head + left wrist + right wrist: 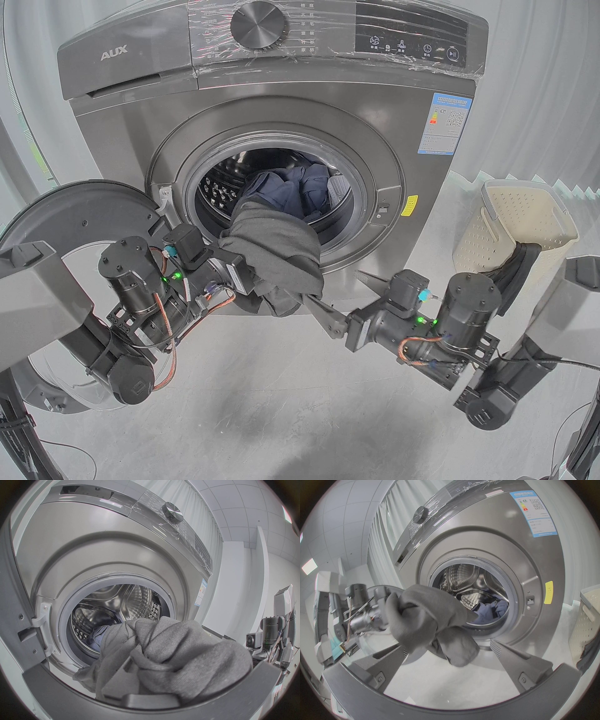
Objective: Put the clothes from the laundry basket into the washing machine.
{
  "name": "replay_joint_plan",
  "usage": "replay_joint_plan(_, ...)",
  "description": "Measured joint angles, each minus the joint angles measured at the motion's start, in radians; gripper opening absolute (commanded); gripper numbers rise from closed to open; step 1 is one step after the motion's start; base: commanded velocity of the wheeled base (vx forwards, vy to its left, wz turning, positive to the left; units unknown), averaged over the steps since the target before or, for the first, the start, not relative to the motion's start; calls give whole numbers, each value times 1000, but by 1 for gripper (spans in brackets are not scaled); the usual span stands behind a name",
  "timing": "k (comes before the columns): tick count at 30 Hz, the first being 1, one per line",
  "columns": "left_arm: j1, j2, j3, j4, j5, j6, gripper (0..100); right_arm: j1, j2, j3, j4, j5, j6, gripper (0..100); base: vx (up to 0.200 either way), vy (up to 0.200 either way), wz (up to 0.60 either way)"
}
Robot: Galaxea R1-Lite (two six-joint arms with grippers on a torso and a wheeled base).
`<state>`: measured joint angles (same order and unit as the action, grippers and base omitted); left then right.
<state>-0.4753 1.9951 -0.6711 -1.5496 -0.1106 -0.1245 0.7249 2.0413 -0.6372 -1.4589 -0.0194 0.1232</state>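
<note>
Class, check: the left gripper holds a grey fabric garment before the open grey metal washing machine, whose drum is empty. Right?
No. The drum is not empty: the head view shows dark blue clothes inside. The left gripper does hold the grey fabric garment before the open grey metal washing machine.

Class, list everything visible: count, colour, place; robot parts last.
washing machine: one, grey, centre
door: one, dark, open to the robot's left
grey garment: one, at the drum mouth
blue clothes: bundle, count unclear, inside the drum
basket: one, cream, right of the machine
dark garment: one, black, over the basket rim
left gripper: one, black, shut on grey garment
right gripper: one, black, open, empty, before the machine
</note>
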Motion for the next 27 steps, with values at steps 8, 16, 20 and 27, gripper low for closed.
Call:
replay_joint_plan(8, 1, -14, 64, -1, 4, 12, 0, -36, -106, 212, 0, 48, -39, 100, 0, 0, 0)
replay_joint_plan(16, -6, -1, 107, 0, 4, 40, 0, -75, -101, 242, -6, 50, -40, 100, 0, 0, 0)
replay_joint_plan(20, -6, 9, 117, 0, 4, 54, 0, -73, -96, 244, -6, 50, -39, 100, 200, 0, 0)
replay_joint_plan(27, -10, 16, 122, 0, 3, 58, 0, -66, -94, 245, -7, 49, -38, 100, 200, 0, 0)
